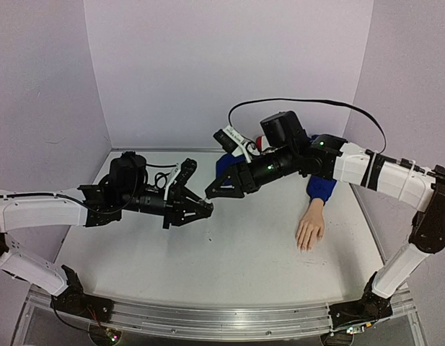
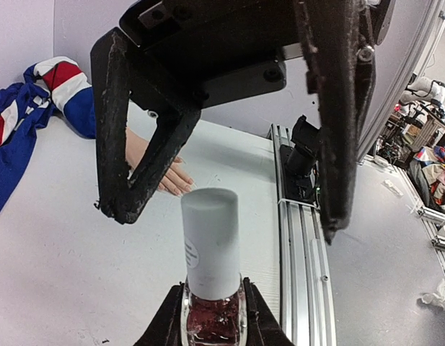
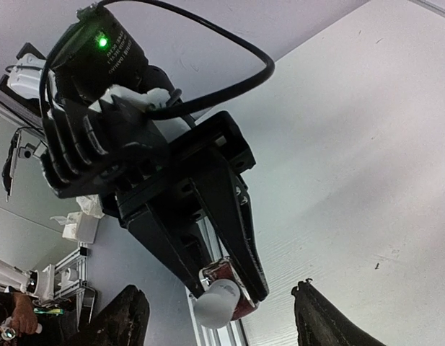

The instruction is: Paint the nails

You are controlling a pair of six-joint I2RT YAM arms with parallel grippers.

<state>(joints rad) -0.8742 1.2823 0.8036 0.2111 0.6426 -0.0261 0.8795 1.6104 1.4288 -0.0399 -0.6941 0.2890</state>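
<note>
The nails [image 1: 306,246] are too small to make out; the bottle [image 2: 211,270] is cut off below.

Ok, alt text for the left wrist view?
A nail-polish bottle with a white cap stands clamped in the jaws of the left gripper; the right gripper, jaws open, faces the cap. Behind, a mannequin hand lies on the white table.

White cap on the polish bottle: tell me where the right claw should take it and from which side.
Grip the white cap on its round side wall, a finger on each side, coming in straight over its flat end. The left claw is shut on the glass bottle, so only the cap stands free, and the open right claw faces it.
</note>
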